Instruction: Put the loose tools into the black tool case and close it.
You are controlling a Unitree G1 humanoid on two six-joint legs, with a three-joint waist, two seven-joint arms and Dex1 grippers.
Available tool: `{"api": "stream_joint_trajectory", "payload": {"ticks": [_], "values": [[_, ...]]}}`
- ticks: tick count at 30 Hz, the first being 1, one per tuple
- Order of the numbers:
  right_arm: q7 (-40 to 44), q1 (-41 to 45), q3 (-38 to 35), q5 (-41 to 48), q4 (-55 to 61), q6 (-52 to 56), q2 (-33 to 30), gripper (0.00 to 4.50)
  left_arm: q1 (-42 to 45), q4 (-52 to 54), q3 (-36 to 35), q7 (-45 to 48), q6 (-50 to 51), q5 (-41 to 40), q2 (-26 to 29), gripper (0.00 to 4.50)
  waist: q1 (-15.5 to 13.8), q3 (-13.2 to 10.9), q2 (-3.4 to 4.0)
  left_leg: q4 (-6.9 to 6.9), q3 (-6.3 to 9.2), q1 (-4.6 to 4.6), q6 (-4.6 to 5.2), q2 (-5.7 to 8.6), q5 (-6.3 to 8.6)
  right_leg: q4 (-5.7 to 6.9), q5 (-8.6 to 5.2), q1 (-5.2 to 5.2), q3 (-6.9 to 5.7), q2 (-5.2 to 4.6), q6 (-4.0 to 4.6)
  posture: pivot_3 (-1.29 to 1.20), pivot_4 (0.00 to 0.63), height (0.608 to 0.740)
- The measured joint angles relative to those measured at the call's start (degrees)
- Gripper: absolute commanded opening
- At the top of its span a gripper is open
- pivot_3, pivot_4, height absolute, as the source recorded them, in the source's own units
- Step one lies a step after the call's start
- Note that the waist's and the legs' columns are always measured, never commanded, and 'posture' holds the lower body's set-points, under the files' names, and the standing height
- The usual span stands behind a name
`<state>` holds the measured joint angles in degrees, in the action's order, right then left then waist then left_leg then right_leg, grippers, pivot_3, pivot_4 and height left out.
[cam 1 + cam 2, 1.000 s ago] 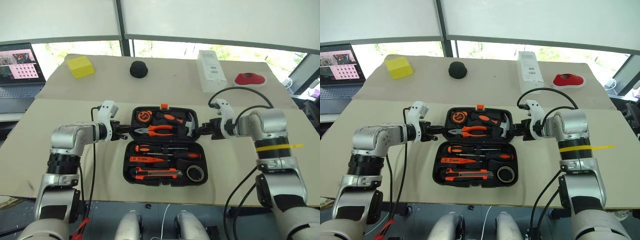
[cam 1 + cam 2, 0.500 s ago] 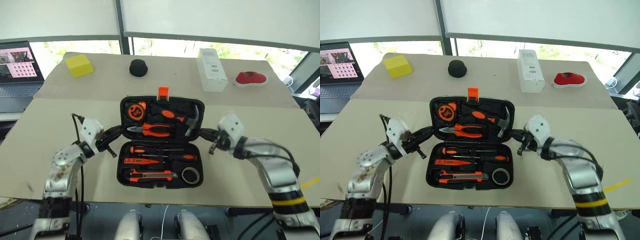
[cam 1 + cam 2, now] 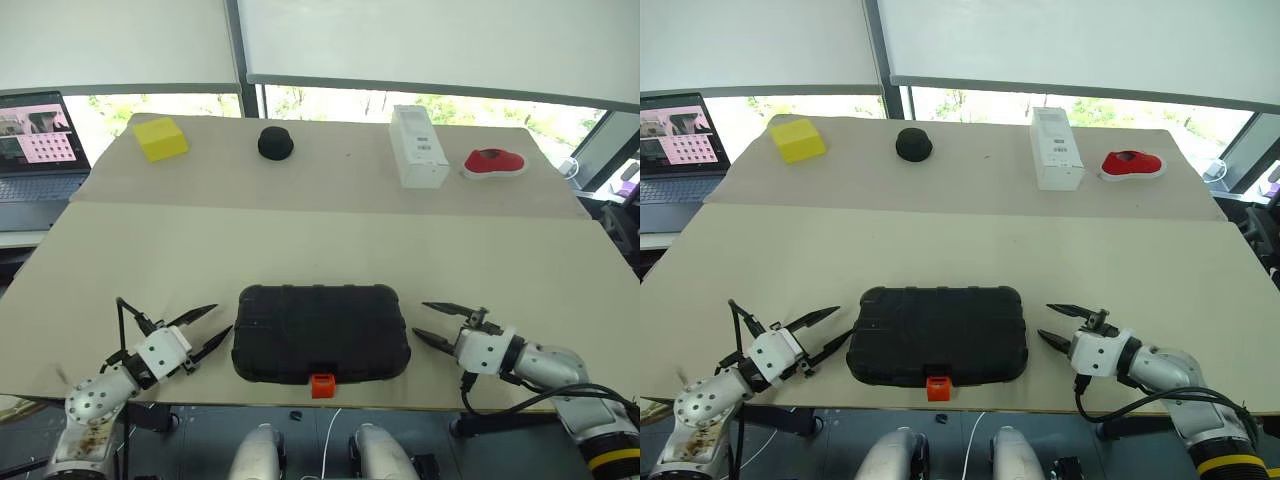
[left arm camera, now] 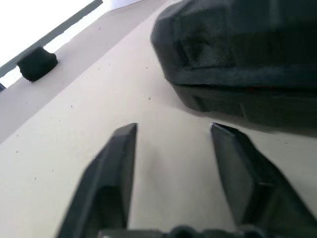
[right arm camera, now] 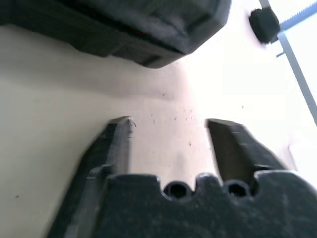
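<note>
Near the front edge of the bench (image 3: 300, 240), centred, lies the black tool case (image 3: 320, 331), lid shut. It's a rounded rectangle of black plastic w/ a ribbed, textured shell; a small orange latch (image 3: 321, 385) hangs off its near side, just short of the bench edge.

Left claw (image 3: 207, 328) sits just left of the case, its two thin black fingers spread apart, released, gripping nothing. Right claw (image 3: 432, 322) sits just right of the case, same way: fingers apart, empty. Both point inward toward the case, not touching it. In the left wrist view the case's rounded, grainy corner (image 4: 237, 54) sits just beyond the spread fingers.

Bench top is pale beige, matte, smooth. Far side, left to right: yellow block (image 3: 161, 137), small round black object (image 3: 274, 142), white upright box (image 3: 417, 145), flat red item (image 3: 493, 161). Laptop (image 3: 37, 142), screen lit, off the far left.
</note>
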<state>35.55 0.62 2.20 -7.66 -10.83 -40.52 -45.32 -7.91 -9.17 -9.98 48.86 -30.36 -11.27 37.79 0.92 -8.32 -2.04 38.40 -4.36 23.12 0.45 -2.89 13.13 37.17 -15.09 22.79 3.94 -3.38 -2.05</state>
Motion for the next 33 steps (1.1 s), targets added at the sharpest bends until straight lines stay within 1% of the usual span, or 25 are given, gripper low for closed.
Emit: {"api": "stream_joint_trajectory", "payload": {"ticks": [1,3,5,6,9,10,12,13,17,22,24,26,29,33], "values": [[0.6,-0.5,-0.5,0.9,0.0,0.4,-0.3,3.05,0.1,0.0,-0.6,0.7,1.4,-1.2,1.0,3.07,-0.1,0.0,0.00,0.00,0.00,0.01,0.00,-0.01,0.00,-0.01,0.00,-0.02,0.00,-0.04,-0.01,0.00,0.150,0.740],[2.5,-2.5,-1.1,5.0,0.8,2.8,-1.2,2.30,0.5,0.0,-1.4,2.3,5.1,-4.2,2.3,3.07,-0.3,0.0,0.00,0.00,0.01,0.02,0.01,-0.01,0.00,-0.04,0.00,-0.05,0.00,-0.06,-0.03,0.00,0.150,0.740],[5.8,-5.7,-1.7,10.8,4.6,7.7,-2.6,1.71,2.4,-0.3,-1.5,4.1,9.8,-6.8,3.5,2.53,-0.5,0.0,0.00,0.00,0.06,0.04,0.01,-0.02,0.00,-0.05,0.00,-0.08,-0.02,-0.06,-0.04,0.00,0.150,0.740],[6.9,-6.8,-2.0,12.8,6.6,9.6,-3.0,1.36,3.9,-0.4,-1.4,4.7,11.5,-7.2,3.9,2.35,-0.5,0.0,0.00,0.00,0.07,0.01,0.01,-0.04,0.00,-0.05,0.01,-0.10,-0.02,-0.04,-0.04,0.00,0.150,0.740],[12.2,-12.9,-2.5,21.1,18.0,19.5,-6.6,0.24,13.0,-0.8,0.5,6.0,19.5,-8.1,4.3,1.18,-0.9,0.0,0.00,0.02,0.11,-0.03,0.01,0.02,-0.01,-0.06,0.01,-0.21,-0.05,0.03,-0.05,0.00,0.150,0.740],[13.5,-14.6,-2.5,22.6,21.2,22.3,-7.7,0.04,15.3,-0.9,1.3,6.4,21.5,-8.1,4.4,0.93,-0.9,0.0,-0.01,0.02,0.12,-0.05,0.01,0.04,0.00,-0.07,0.01,-0.24,-0.05,0.03,-0.06,0.00,0.150,0.740],[14.7,-16.9,-2.4,24.1,25.4,26.5,-8.3,0.00,18.7,-1.3,3.1,7.4,24.8,-7.9,4.4,0.17,-0.8,0.0,-0.03,0.01,0.11,-0.05,0.01,0.04,0.01,-0.10,0.01,-0.23,-0.05,0.03,-0.06,0.00,0.150,0.740],[15.1,-18.1,-2.0,24.3,27.7,28.7,-8.3,0.00,20.7,-1.8,4.8,8.2,27.1,-7.6,4.4,0.05,-0.7,0.0,-0.03,0.01,0.12,-0.02,0.01,0.06,0.01,-0.10,0.00,-0.20,-0.05,0.06,-0.06,0.00,0.150,0.740],[15.4,-19.0,2.2,23.4,34.7,36.5,-7.5,0.00,26.3,-4.7,9.6,9.7,30.9,-4.3,4.2,0.05,-0.2,0.0,-0.06,0.00,0.17,0.06,0.01,0.05,0.00,-0.09,0.00,-0.10,-0.04,0.14,-0.06,0.00,0.150,0.740],[14.1,-15.8,6.6,21.1,36.7,44.0,-4.2,0.00,29.1,-8.8,12.9,11.7,31.1,-1.5,3.1,0.05,-0.2,0.0,-0.13,0.03,0.18,0.17,0.01,0.06,0.00,-0.08,0.00,0.00,-0.04,0.15,-0.06,0.00,0.150,0.740],[13.5,-12.0,9.4,18.7,36.2,45.3,-0.9,0.00,30.3,-10.3,14.0,12.8,31.1,-0.2,2.5,0.05,-0.1,0.0,-0.34,0.06,0.18,0.20,0.01,0.02,-0.01,-0.07,0.03,0.09,-0.03,0.21,-0.02,0.00,0.150,0.740],[12.1,-8.0,11.3,17.1,35.0,46.1,2.5,0.00,30.9,-10.3,14.6,13.5,31.1,-0.1,2.0,0.05,0.1,-0.1,-0.37,0.09,0.18,0.35,-0.03,0.01,-0.03,-0.03,0.05,0.26,-0.01,0.23,0.02,0.00,0.150,0.740],[11.5,-3.1,11.4,15.0,31.5,46.3,4.3,0.00,30.4,-9.9,14.3,14.5,32.0,-0.2,2.3,0.05,0.0,-0.1,-0.37,0.10,0.17,0.42,-0.03,0.01,-0.03,0.02,0.05,0.34,0.00,0.22,0.02,0.00,0.150,0.740],[11.5,3.1,11.4,13.4,25.4,46.3,7.1,0.00,28.0,-8.5,12.2,14.5,33.2,-0.7,2.7,0.05,0.0,-0.1,-0.35,0.10,0.18,0.49,-0.02,0.02,-0.03,0.02,0.05,0.39,0.00,0.21,0.02,0.00,0.150,0.740]]}}
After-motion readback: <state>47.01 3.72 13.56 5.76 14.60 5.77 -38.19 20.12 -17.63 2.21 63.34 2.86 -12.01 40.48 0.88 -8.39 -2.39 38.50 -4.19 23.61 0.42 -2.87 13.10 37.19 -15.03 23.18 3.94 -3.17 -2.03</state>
